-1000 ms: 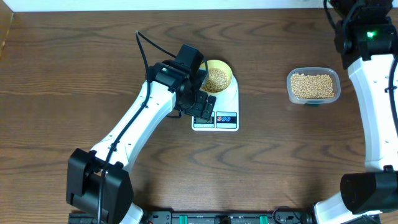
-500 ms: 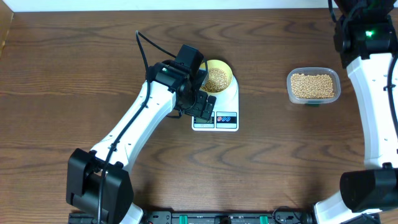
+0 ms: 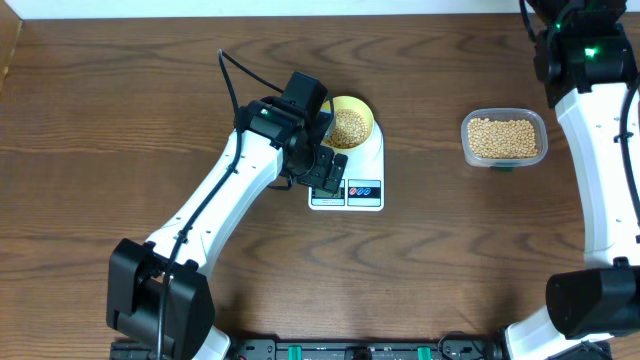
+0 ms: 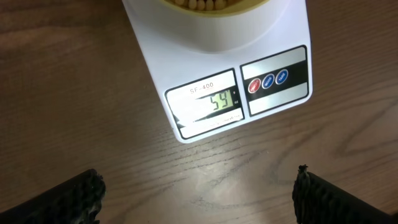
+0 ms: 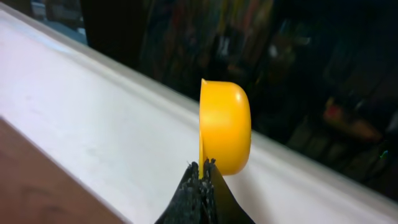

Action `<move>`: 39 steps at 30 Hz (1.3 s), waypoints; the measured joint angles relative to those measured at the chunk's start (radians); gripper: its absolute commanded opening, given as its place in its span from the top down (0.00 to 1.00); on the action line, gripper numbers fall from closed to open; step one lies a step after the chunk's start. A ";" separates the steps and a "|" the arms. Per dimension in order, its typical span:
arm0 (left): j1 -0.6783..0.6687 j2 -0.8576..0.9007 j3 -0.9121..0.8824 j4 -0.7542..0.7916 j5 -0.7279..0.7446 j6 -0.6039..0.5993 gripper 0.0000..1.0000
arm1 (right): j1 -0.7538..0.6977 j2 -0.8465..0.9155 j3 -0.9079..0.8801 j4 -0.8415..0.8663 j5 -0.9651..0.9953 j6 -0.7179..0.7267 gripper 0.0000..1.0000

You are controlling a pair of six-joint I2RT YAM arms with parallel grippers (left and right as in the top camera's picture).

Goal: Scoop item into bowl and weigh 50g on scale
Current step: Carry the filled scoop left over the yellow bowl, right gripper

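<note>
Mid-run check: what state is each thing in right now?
scale: on, display reads 59.
bowl: on the scale, holding beans.
tub: holding beans, apart from the scale.
left gripper: open, empty, over the display.
right gripper: shut on the scoop.
scoop: pinched in the right gripper.

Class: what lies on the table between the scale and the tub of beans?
Nothing; the overhead view shows only bare table between the scale and the tub.

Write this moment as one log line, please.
bowl of beans on scale | left gripper open near display | right gripper shut on scoop
</note>
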 measured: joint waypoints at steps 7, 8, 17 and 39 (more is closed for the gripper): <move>0.000 0.000 0.000 0.000 0.000 0.000 0.02 | 0.008 0.010 0.063 -0.240 -0.020 0.099 0.99; 0.000 0.000 0.000 0.000 0.000 0.000 0.02 | 0.015 0.010 0.074 -0.267 -0.021 0.106 0.99; 0.000 0.000 0.000 0.000 0.000 0.000 0.02 | 0.128 0.011 0.112 -0.564 -0.035 0.079 0.99; 0.000 0.000 0.000 0.000 0.000 0.000 0.02 | 0.327 0.347 0.113 -0.886 -0.024 -0.107 0.99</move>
